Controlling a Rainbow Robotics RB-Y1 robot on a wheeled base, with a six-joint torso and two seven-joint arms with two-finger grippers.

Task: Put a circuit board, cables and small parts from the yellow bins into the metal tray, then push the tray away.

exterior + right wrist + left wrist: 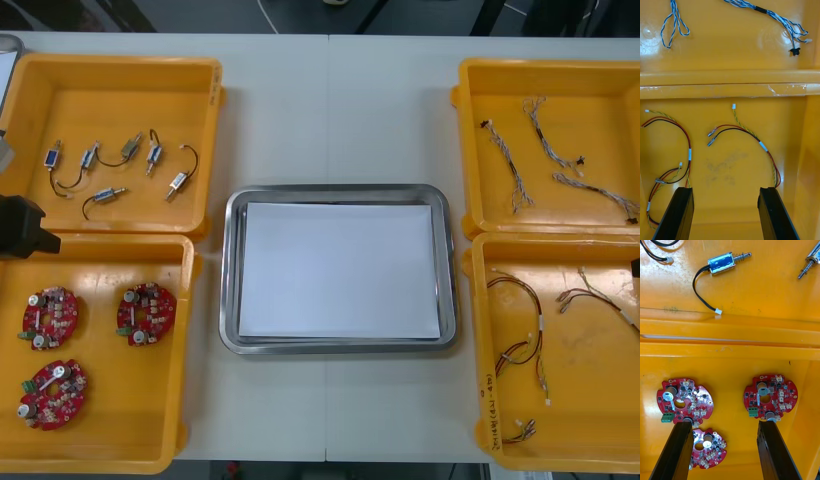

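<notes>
The left gripper [724, 425] hangs over the near left bin [100, 440] with its fingers [675, 453] apart, two boards [770, 396] just beyond the tips; the right gripper [725, 189], also spread and holding nothing, is over the near right bin [560, 420] and its red and yellow cables [752, 137]. The tray [232, 270], white inside, sits between the bins with nothing in it. A board is likely light and stiff, but it lies flat and carries fragile pieces on top, so a pinch across its rim looks safest. The cables look limp and light; taking one near its middle should keep it from sliding out. The small parts [720, 261] in the far left bin [110, 75] seem hard and smooth, apt to slip, and trail black leads [702, 296]. A third board [707, 450] is partly hidden behind a left finger, and one cable runs behind a right finger and is cut off there
</notes>
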